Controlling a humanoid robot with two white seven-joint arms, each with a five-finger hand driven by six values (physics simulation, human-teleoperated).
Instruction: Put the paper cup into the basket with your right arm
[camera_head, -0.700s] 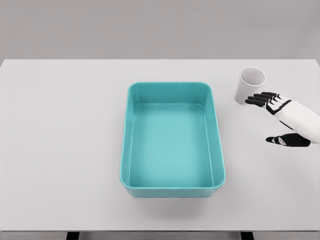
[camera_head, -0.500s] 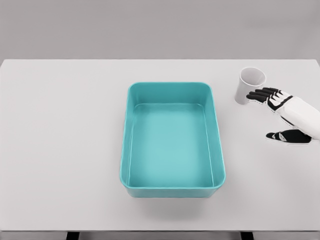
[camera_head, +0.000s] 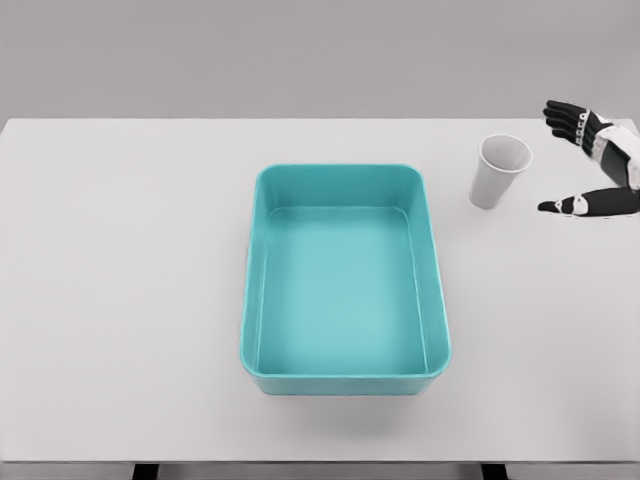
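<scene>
The right hand (camera_head: 592, 160) is spread wide, fingers above and thumb below, holding nothing. The paper cup (camera_head: 498, 171) stands upright just to its left, apart from it; the basket (camera_head: 345, 377) lies further left. A good grasp likely means sliding leftward until the cup's wall sits between thumb and fingers, then closing gently.

Tabletop (camera_head: 130, 300): white, matte, rectangular, spanning nearly the full width of the head view; far edge straight, near edge visible along the bottom. Legs (camera_head: 146, 471): two dark supports showing just under the near edge, left and right. Wall (camera_head: 300, 55): plain grey, featureless, behind the far edge. Light: even, diffuse, soft shadows only.
</scene>
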